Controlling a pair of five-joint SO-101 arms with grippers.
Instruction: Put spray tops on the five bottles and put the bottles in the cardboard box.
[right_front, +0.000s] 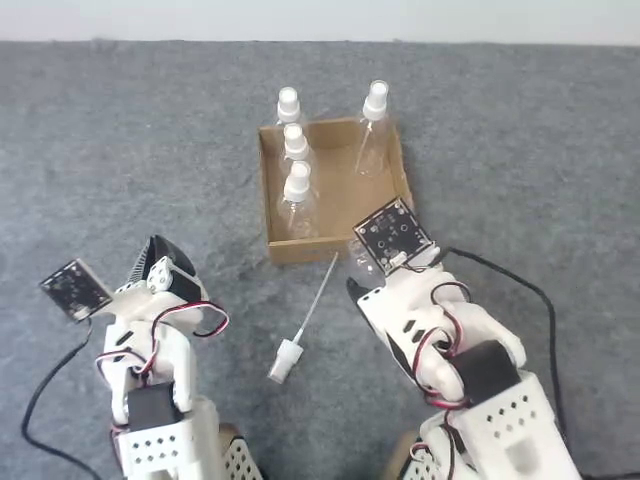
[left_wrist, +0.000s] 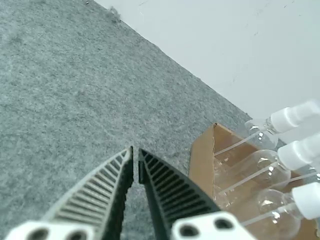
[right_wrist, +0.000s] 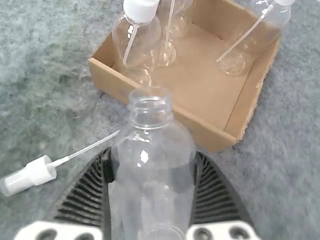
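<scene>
Fingers (right_wrist: 82, 197) of right gripper (right_wrist: 153, 165) clamp uncapped bottle (right_wrist: 151, 145).

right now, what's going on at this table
The right gripper is shut on an open bottle with no top, holding it just in front of the cardboard box. Four capped bottles already stand in the box. The last spray top lies on the grey carpet between the two arms. The left gripper is shut and empty, above the carpet to the left of the box.
</scene>
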